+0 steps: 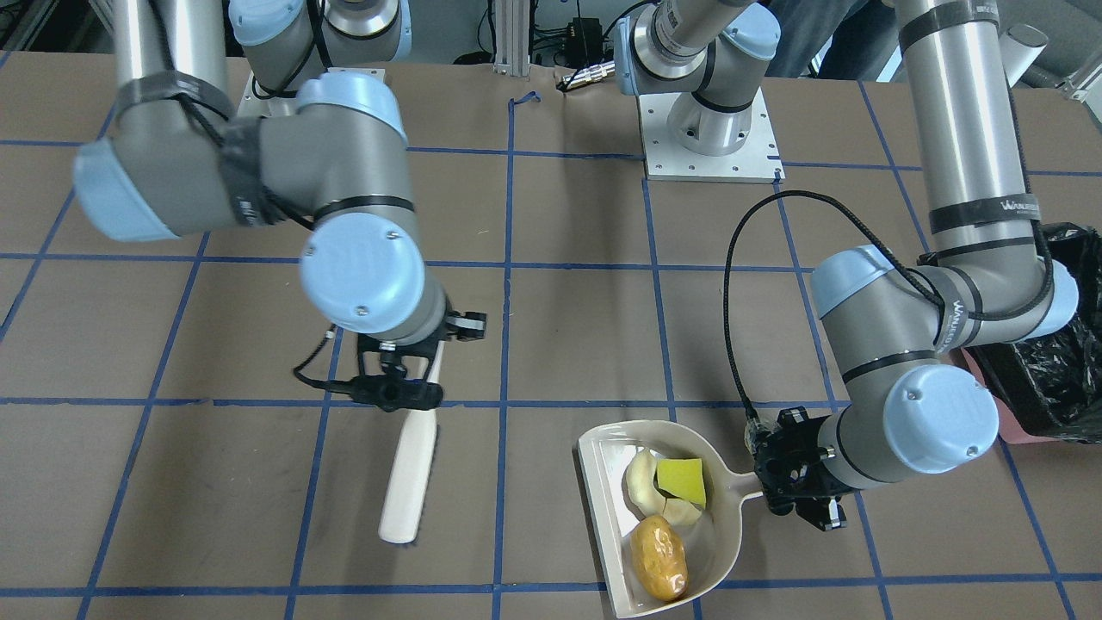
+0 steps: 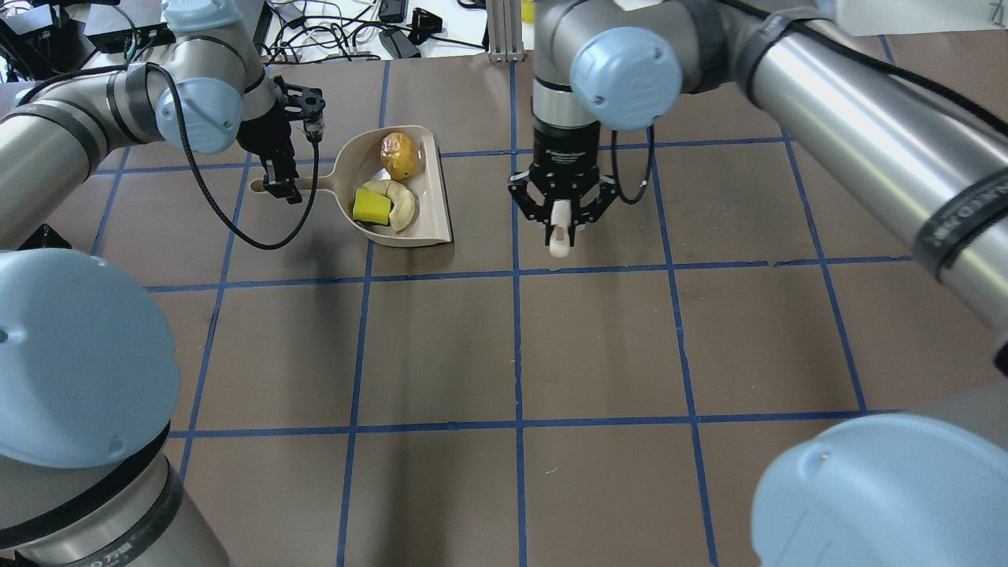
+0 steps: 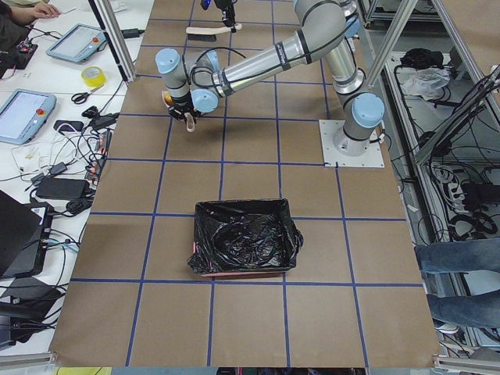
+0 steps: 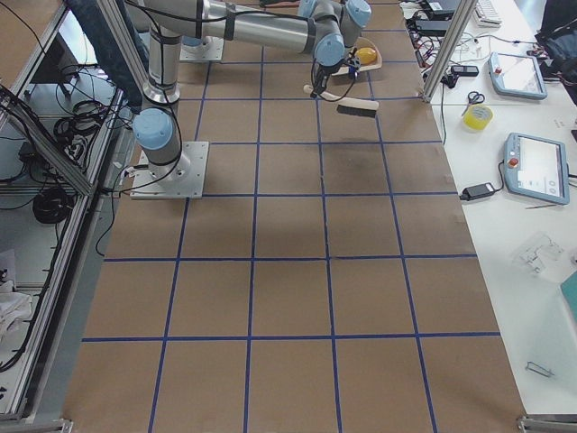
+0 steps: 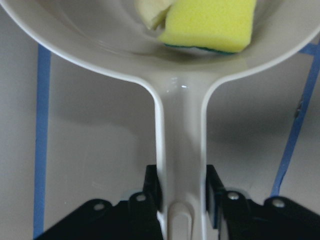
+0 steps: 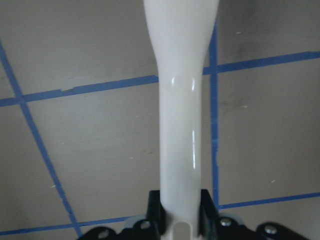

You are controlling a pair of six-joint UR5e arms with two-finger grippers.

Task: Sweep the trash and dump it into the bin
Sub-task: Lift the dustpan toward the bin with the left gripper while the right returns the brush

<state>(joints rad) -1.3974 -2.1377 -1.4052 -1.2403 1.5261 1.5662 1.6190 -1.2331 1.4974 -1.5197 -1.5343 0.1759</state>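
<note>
My left gripper (image 2: pixel 279 185) is shut on the handle of the beige dustpan (image 2: pixel 435 197), as the left wrist view (image 5: pixel 182 195) shows. In the pan lie the trash items: a golden-brown potato-like lump (image 2: pixel 399 155), a cream peel (image 2: pixel 403 209) and a yellow sponge (image 2: pixel 371 206); they also show in the front view as lump (image 1: pixel 659 558), peel (image 1: pixel 640 482) and sponge (image 1: pixel 682 480). My right gripper (image 2: pixel 561 216) is shut on the white handle of a brush (image 1: pixel 411 474), held above the table. The black-lined pink bin (image 3: pixel 244 238) stands apart, toward my left.
The bin's corner (image 1: pixel 1046 370) shows behind my left arm's elbow in the front view. Blue tape lines grid the brown table (image 2: pixel 598 346). Both arm bases (image 1: pixel 710 129) stand at the table's robot side. Cables and devices lie beyond the far edge (image 2: pixel 354 31).
</note>
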